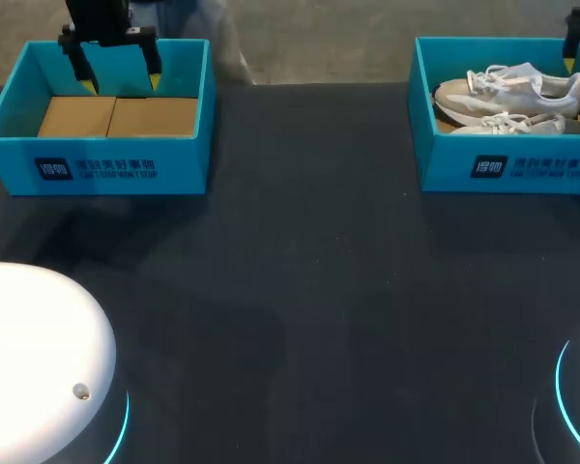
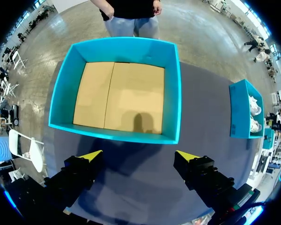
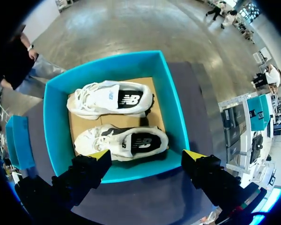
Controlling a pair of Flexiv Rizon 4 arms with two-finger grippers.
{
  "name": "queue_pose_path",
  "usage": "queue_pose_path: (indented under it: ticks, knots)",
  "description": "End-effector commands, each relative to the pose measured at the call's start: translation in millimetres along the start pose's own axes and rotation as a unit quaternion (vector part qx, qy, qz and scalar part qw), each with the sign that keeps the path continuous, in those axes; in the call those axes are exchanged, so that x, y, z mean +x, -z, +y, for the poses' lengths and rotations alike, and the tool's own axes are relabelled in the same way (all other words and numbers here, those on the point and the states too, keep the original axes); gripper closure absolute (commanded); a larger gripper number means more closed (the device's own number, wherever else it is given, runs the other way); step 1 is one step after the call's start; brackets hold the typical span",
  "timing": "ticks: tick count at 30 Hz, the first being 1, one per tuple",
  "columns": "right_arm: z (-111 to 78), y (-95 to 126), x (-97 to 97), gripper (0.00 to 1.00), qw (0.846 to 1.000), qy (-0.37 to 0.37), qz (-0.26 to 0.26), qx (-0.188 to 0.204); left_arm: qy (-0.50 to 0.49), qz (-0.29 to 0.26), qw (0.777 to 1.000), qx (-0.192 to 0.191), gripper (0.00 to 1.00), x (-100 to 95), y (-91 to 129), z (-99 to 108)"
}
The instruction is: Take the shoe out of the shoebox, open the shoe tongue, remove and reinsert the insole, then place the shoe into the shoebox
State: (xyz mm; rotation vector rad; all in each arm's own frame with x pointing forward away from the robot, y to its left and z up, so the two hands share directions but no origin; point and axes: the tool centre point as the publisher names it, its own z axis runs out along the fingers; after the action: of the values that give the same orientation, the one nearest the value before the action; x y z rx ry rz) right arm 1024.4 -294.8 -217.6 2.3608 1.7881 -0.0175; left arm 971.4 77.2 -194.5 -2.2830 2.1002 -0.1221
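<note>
The near shoe (image 3: 124, 140) and far shoe (image 3: 114, 99) lie side by side in the shoebox (image 1: 507, 166) at the table's (image 1: 300, 271) 2 o'clock. The right claw (image 3: 146, 157) hangs above them, fingers wide and empty. The left claw (image 2: 138, 155), equally wide, hangs over an empty box (image 1: 97, 166) at 10 o'clock. The shoes sit close together, so a descending finger could strike the box wall or snag laces and drag both shoes up.
</note>
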Motion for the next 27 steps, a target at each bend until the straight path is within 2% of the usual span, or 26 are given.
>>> queue_pose_path:
  ticks: [1, 11, 19, 22, 27]
  knots:
    - [-14.6, 0, -2.8, 0.0, 1.0, -0.009, 0.004, -0.001, -0.006, 0.002, 1.0, -0.008, 0.0, 5.4, 2, 3]
    - [-61.6, 18, -8.6, 0.0, 1.0, -0.008, 0.016, 0.013, -0.011, 0.001, 1.0, -0.024, 0.0, 2.3, -12, 10]
    - [-102.8, 40, 2.9, 0.0, 0.999, 0.032, 0.042, 0.007, -0.011, 0.004, 1.0, -0.029, 0.0, 2.9, -13, 12]
    - [-117.7, 43, 9.7, 0.0, 0.998, 0.048, 0.034, -0.005, -0.003, 0.005, 1.0, -0.028, 0.0, 3.6, -12, 13]
    - [-135.2, 42, 18.7, 0.0, 0.998, 0.06, 0.035, -0.002, 0.008, 0.008, 1.0, -0.029, 0.0, 3.7, -12, 16]
